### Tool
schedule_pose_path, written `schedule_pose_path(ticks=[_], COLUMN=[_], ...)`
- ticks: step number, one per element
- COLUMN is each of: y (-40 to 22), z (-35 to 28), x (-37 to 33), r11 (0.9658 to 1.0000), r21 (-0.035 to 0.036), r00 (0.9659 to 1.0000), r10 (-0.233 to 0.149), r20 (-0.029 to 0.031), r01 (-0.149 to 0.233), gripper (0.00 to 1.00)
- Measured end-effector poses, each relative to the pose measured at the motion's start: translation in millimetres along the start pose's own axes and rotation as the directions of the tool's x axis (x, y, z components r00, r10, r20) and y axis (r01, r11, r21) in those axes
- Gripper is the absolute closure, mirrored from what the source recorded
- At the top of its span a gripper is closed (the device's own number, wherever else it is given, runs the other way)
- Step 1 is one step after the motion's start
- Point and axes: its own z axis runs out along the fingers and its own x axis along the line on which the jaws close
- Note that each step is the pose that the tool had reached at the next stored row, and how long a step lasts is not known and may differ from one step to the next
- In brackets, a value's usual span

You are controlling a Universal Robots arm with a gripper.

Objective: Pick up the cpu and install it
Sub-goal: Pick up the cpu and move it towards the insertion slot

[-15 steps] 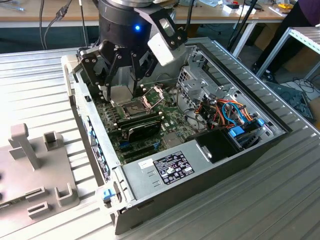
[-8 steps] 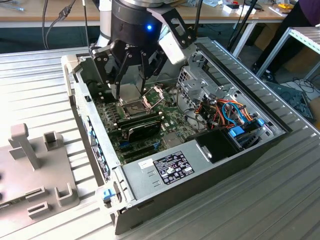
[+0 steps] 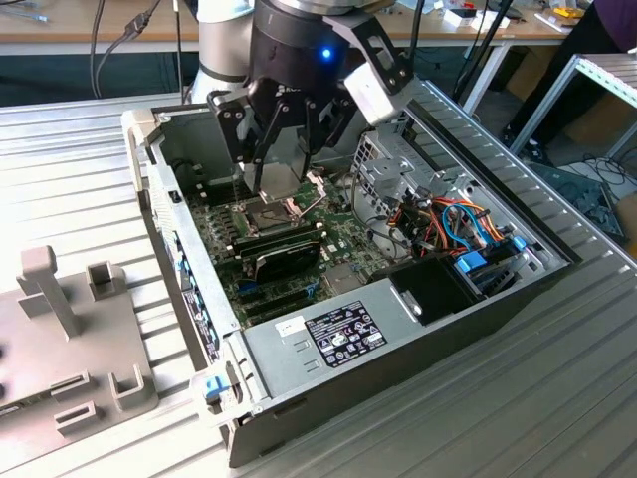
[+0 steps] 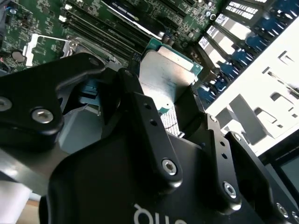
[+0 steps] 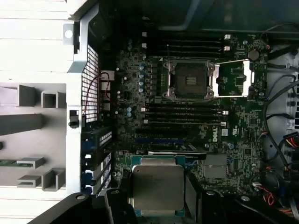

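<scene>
Gripping cpu [image 5: 158, 186] between gripper [image 5: 158, 200] fingers, clamping two opposite edges, metal top facing up toward wrist. Hanging inside open case [image 3: 149, 174] over motherboard [image 5: 140, 121]. Hovering well above and to one side of socket [image 3: 269, 211] with frame hinged open, cpu not touching it.

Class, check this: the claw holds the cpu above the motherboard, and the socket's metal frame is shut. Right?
No. The first wrist view shows the metal frame swung open beside the bare socket. The claw does hold the cpu above the motherboard.
</scene>
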Motion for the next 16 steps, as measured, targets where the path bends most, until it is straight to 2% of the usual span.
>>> schedule_pose_path(ticks=[10, 16], y=[-0.5, -1.0], z=[-0.3, -0.6], x=[-21.4, -40.4], r11=[1.0, 1.0], r21=[0.0, 0.0], r00=[1.0, 1.0], r10=[0.0, 0.0], r20=[0.0, 0.0], r01=[0.0, 0.0], gripper=[0.45, 0.45])
